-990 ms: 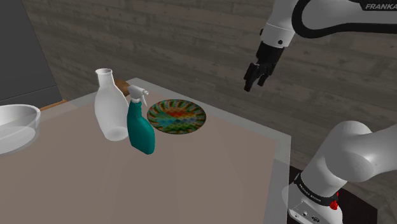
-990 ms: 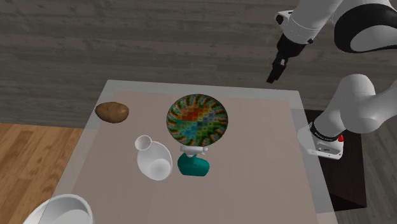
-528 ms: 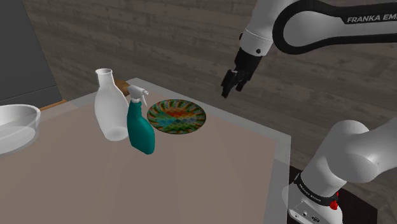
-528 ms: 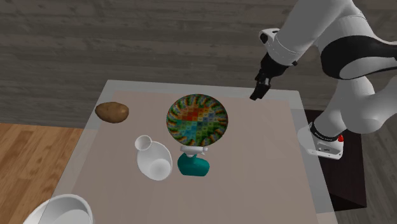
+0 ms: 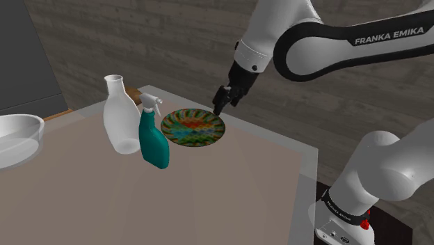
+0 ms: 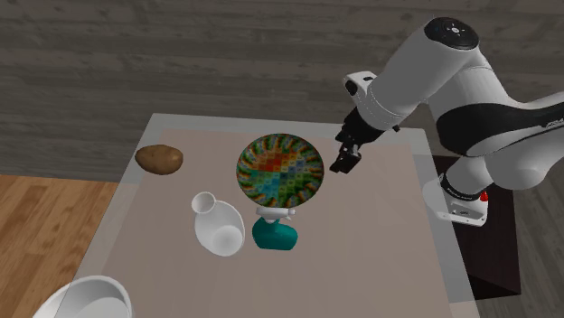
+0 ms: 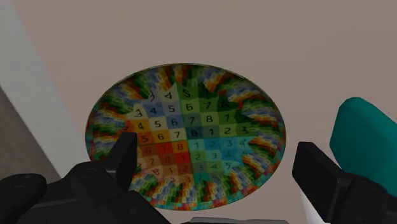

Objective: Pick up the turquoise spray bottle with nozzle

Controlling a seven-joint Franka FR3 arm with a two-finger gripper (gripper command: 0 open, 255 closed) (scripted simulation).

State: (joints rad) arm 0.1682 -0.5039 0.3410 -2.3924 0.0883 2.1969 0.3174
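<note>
The turquoise spray bottle (image 5: pixel 154 143) with a white nozzle stands upright on the table, between a white vase and a patterned plate. From above it shows as a teal body (image 6: pixel 274 235) under the white nozzle. My gripper (image 5: pixel 220 104) hangs open above the far rim of the plate, off to the shoulder view's right of the bottle and apart from it. Seen from overhead, the gripper (image 6: pixel 342 162) is just beside the plate's right edge. In the wrist view the fingers (image 7: pixel 124 159) stand wide apart over the plate, with the bottle's teal body (image 7: pixel 366 146) beside one finger.
A multicoloured patterned plate (image 5: pixel 193 128) lies behind the bottle. A white vase (image 5: pixel 121 118) stands touching or nearly touching the bottle. A brown potato (image 6: pixel 159 159) sits near the far corner, and a white bowl (image 6: pixel 86 300) at the table's end. The table edge (image 5: pixel 306 163) runs near the stand.
The arm has swung down and to the shoulder view's left, bringing the gripper from high beside the table to just over the plate's rim. Bottle, vase and plate have not moved.
</note>
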